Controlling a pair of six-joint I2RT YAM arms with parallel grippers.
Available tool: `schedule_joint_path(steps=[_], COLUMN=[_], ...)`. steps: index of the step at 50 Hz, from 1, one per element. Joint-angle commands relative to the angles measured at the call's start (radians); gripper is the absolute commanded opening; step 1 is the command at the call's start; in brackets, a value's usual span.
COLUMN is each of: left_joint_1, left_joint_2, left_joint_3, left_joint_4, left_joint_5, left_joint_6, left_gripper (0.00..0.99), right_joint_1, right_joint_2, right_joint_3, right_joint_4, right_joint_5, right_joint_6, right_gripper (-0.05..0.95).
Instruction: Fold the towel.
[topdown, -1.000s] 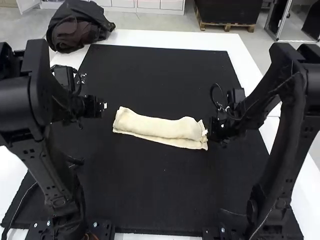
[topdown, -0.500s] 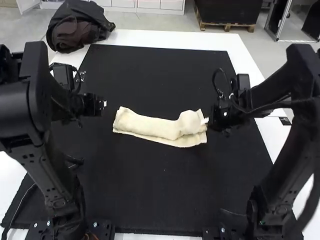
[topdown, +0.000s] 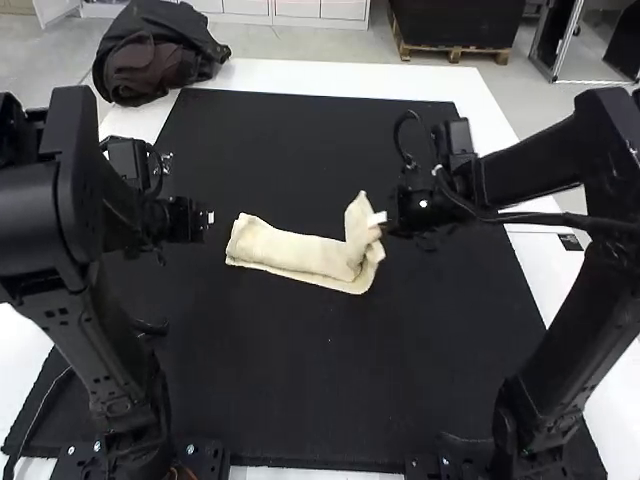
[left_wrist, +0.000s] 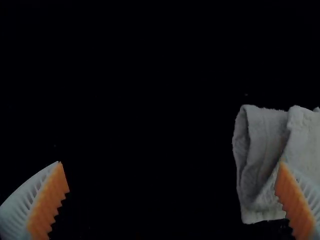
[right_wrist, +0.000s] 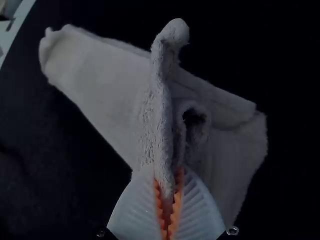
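Note:
The cream towel (topdown: 295, 252) lies as a long folded strip on the black mat, its end on the right arm's side lifted and bent up. My right gripper (topdown: 378, 222) holds that raised end. Seen from the right wrist, the towel's (right_wrist: 100, 65) edge is pinched between the orange pads of the right gripper (right_wrist: 168, 200). Off the towel's other end is my left gripper (topdown: 208, 216), not touching it. In the left wrist view the left gripper (left_wrist: 172, 177) has its fingers wide apart with nothing between them, and the towel (left_wrist: 262, 150) lies near one finger.
The black mat (topdown: 300, 380) covers most of the white table (topdown: 330, 78). A dark bundle of fabric or a bag (topdown: 155, 55) sits at the table's far left corner.
The right gripper has moved up and toward the middle, lifting the towel's end and bending it over toward the left arm's side, so the strip looks shorter. The left arm has stayed nearly still.

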Motion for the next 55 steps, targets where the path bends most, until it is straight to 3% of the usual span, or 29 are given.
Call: schedule_joint_path(steps=[1, 28, 55], left_joint_1=[0.003, 0.007, 0.036], left_joint_2=[-0.031, -0.045, -0.054], left_joint_3=[-0.008, -0.029, -0.057], left_joint_4=[0.008, -0.001, 0.004], left_joint_5=[-0.007, -0.012, -0.012], left_joint_6=[-0.004, -0.004, -0.004], left_gripper=[0.967, 0.967, 0.967], right_joint_1=[0.078, 0.289, 0.380], right_joint_2=[0.017, 0.278, 0.503], right_joint_3=[0.060, 0.251, 0.500], right_joint_4=[0.032, 0.141, 0.167], right_joint_5=[-0.027, -0.022, -0.025], right_joint_6=[0.051, 0.099, 0.123], right_gripper=[-0.02, -0.02, -0.02])
